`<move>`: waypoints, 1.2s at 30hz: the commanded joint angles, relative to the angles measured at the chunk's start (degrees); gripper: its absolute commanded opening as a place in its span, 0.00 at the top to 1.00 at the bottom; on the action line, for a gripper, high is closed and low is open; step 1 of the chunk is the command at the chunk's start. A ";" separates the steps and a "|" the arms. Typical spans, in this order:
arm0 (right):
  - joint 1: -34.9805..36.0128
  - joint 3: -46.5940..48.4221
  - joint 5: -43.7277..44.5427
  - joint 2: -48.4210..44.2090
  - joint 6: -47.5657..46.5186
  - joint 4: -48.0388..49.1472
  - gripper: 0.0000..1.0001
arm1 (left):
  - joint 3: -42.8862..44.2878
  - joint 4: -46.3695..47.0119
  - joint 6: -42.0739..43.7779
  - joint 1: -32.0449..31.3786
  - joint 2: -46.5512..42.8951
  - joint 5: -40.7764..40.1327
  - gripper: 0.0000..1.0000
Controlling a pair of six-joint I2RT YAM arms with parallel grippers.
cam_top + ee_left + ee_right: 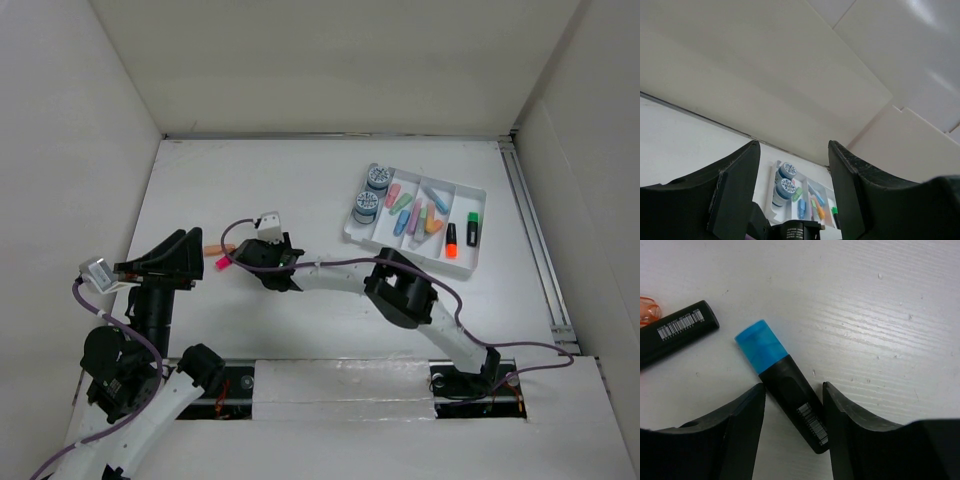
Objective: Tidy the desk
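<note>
My right end effector [792, 388] straddles the black barrel of a blue-capped highlighter [774, 364], jaws close on either side; I cannot tell if they grip. The white counter [880, 315] lies directly beneath the highlighter, which looks light, rigid and slippery; mid-barrel suits best.

We see a blue-capped highlighter [781, 382] lying on the desk [880, 315] between the parted fingers of the right gripper [793, 386], cap toward eleven o'clock. A second black marker [677, 332] lies at ten o'clock.
</note>
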 commanded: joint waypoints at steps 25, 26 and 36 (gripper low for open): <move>-32.31 -58.83 -12.71 -62.37 18.28 20.65 0.92 | 0.00 2.19 -0.21 0.30 0.13 1.17 0.47; -35.56 -63.64 -14.46 -66.75 18.81 21.09 0.92 | 0.08 2.36 -0.13 0.30 0.22 1.17 0.47; -65.54 -74.33 -34.42 -73.30 20.66 28.30 0.93 | 0.26 2.45 0.05 0.30 1.36 0.91 0.47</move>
